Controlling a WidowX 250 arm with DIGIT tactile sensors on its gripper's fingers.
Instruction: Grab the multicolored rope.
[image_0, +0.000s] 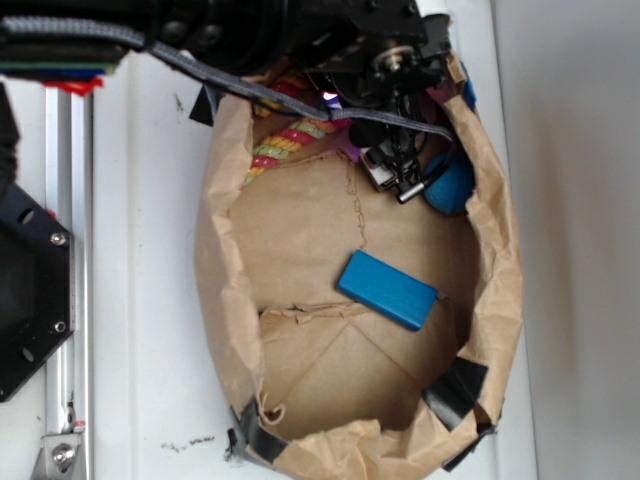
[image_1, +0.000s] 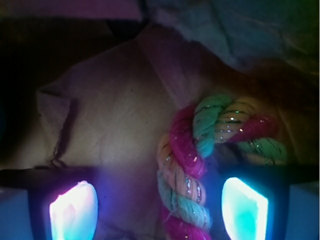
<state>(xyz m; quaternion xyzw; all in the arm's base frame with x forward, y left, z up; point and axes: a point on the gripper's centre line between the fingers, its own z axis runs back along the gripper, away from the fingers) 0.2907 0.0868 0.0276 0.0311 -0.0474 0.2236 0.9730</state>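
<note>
Exterior view: the thick twisted multicolored rope (image_0: 283, 141) with red, yellow and light green bands lies at the upper left inside the crumpled brown paper bag (image_0: 225, 270), partly hidden under the black robot arm (image_0: 250, 30), whose gripper (image_0: 400, 175) hangs at the bag's upper right beside a round blue object (image_0: 450, 185), well apart from the flat blue rectangular block (image_0: 388, 289) on the bag floor. Wrist view: the rope (image_1: 195, 165) runs up between the two glowing finger pads (image_1: 244, 207), which stand spread with the rope nearer the right-hand one; contact cannot be judged, and brown paper (image_1: 115, 125) lies behind.
</note>
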